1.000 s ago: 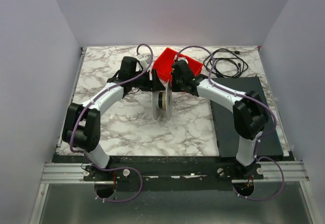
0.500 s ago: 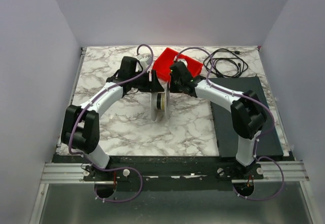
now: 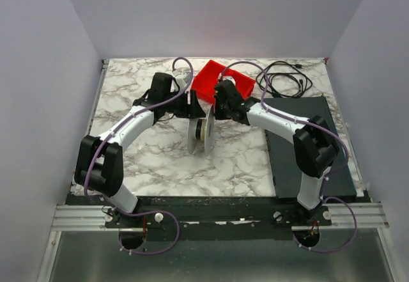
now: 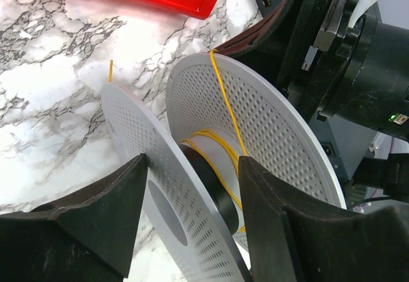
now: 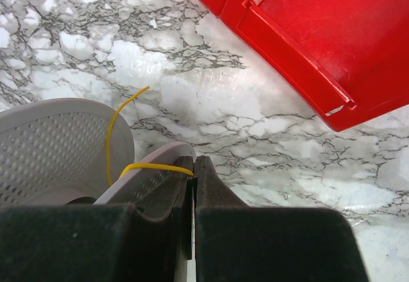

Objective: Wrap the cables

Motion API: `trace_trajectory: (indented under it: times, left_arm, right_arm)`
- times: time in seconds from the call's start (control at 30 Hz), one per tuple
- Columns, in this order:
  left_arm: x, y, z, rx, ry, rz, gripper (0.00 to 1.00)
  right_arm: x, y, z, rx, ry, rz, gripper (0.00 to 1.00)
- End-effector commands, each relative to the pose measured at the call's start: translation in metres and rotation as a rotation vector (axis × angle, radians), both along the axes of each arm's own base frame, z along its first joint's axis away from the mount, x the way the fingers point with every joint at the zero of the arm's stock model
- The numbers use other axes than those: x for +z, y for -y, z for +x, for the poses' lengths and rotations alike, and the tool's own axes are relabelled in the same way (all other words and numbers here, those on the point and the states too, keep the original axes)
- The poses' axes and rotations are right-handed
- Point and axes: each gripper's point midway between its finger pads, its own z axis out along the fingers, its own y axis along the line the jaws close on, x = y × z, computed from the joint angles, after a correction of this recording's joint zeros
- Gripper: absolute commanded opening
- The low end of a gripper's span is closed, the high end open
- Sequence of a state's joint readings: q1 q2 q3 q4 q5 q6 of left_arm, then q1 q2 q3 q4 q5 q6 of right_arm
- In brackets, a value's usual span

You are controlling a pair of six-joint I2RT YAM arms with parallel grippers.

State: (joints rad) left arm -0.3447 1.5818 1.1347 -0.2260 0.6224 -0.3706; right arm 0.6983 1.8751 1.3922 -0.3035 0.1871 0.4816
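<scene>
Two sets of fingers share this step. The white perforated plastic spool [image 3: 202, 132] stands on edge on the marbled grey-and-white tabletop [image 3: 153, 160], just in front of the red plastic bin [image 3: 208, 84]. The left gripper [image 4: 193, 162] has its fingers spread wide astride the near flange; whether they bear on it cannot be told. The right gripper [image 5: 193, 165] has its fingers pressed together on the hair-thin yellow wire [image 4: 225, 103]. That wire lies in a few turns on the dark hub, climbs over the rim of the far flange to the pinch and has a short free tip sticking up at the near flange.

Winding looks nearly finished, since little loose wire is left. To do it well, the right arm should lift the strand off the rim and down into the channel between the flanges. Light, steady tension would keep the turns on the hub from slackening. A hard pull could tip the spool or slip the wire from the pinch, so the left fingers ought to steady the flange first. The short tail would best be tucked under a turn.
</scene>
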Motion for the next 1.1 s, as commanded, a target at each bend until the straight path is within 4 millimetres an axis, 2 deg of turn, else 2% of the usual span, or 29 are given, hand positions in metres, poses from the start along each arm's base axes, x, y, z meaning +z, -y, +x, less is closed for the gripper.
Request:
trace_trajectory:
  times: [0.0,0.17,0.23,0.37,0.57,0.83,1.0,1.07]
  left_arm:
    - [0.015,0.006,-0.016,0.007,-0.009,0.018,0.51]
    - [0.013,-0.014,-0.015,0.108,0.012,0.167,0.53]
    - [0.013,-0.02,-0.016,0.137,0.025,0.217,0.57]
    - [0.026,-0.022,-0.019,0.161,0.07,0.262,0.66]
    - [0.044,-0.03,-0.019,0.215,0.113,0.353,0.68]
    - [0.041,-0.049,-0.033,0.264,0.115,0.531,0.6]
    - [0.041,-0.047,-0.047,0.244,0.11,0.53,0.49]
    - [0.041,-0.048,-0.05,0.244,0.106,0.533,0.42]
  right_arm:
    - [-0.01,-0.013,-0.024,0.054,-0.08,0.016,0.01]
    - [-0.013,-0.011,-0.026,0.038,-0.092,0.009,0.01]
    - [-0.013,-0.01,-0.025,0.034,-0.089,0.006,0.01]
    - [-0.01,-0.01,-0.023,0.031,-0.081,0.003,0.01]
    - [-0.008,-0.01,-0.021,0.027,-0.078,0.0,0.01]
    - [-0.01,-0.008,-0.022,0.027,-0.078,-0.01,0.01]
    - [-0.011,-0.007,-0.021,0.027,-0.074,-0.018,0.01]
    - [-0.011,-0.007,-0.021,0.028,-0.074,-0.019,0.01]
